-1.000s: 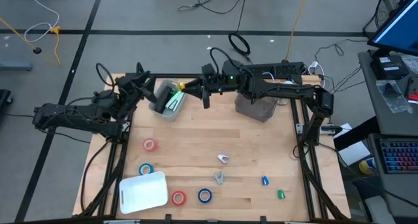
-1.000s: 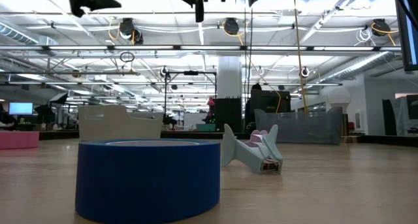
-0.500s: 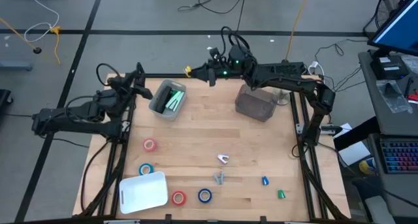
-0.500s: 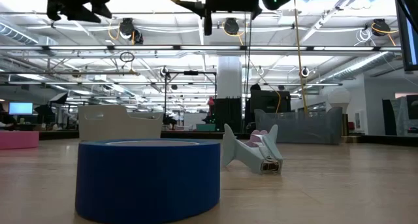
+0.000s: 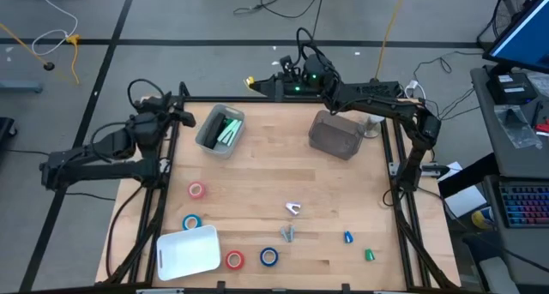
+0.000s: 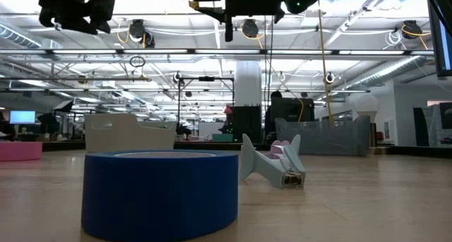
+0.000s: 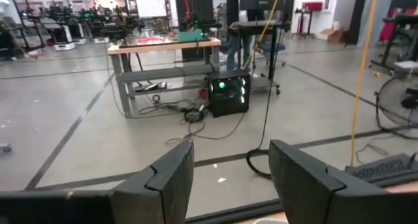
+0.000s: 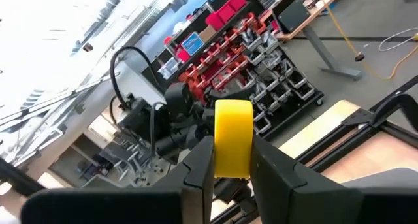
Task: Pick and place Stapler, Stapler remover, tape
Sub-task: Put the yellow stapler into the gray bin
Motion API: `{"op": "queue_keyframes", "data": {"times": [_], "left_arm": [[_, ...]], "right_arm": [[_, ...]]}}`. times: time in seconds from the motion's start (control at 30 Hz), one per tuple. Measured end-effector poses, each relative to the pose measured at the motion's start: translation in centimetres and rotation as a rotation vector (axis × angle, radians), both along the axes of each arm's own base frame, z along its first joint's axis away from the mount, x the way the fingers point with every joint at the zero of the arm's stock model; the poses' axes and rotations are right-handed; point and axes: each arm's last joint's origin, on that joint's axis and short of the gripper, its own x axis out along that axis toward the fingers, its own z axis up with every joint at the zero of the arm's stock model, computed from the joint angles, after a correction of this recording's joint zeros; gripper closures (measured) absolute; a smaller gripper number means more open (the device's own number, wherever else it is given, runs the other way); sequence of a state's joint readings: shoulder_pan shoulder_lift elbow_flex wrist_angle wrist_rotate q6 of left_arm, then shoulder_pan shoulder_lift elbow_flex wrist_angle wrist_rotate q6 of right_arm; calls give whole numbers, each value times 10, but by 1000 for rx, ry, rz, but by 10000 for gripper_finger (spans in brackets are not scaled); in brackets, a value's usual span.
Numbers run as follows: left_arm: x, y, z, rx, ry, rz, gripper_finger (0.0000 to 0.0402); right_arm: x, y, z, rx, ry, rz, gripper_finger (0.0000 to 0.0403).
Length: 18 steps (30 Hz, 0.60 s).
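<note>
The bench (image 5: pixel 283 174) carries two bins at the back; the right end effector (image 8: pixel 233 160), closed on a yellow piece (image 8: pixel 233 138), hangs beyond the back edge. The left end effector (image 7: pixel 230 178), open and empty, waits at the back left corner. The tape rolls (image 5: pixel 196 190) lie near the front left, so the yellow piece should probably be lowered over a bin before release.

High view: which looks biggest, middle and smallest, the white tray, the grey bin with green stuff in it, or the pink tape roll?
1. White tray, largest.
2. Grey bin, a bit smaller than the tray.
3. Pink tape roll, by far the smallest.

All three sit on the table, so the camera from above shows them fairly.
</note>
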<state>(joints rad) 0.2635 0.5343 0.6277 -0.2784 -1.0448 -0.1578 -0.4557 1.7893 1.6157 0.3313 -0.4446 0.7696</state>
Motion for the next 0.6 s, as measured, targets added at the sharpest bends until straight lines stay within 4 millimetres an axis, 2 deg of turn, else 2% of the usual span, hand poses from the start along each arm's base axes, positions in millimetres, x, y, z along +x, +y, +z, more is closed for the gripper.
{"op": "queue_keyframes", "data": {"times": [0.3, 0.6], "left_arm": [[-6, 10, -12, -91, 48, 5, 204], [-15, 18, -21, -176, 98, 50, 204]], "right_arm": [[-1, -1, 1, 25, -10, -3, 335], [-2, 2, 15, 56, -144, 61, 334]]}}
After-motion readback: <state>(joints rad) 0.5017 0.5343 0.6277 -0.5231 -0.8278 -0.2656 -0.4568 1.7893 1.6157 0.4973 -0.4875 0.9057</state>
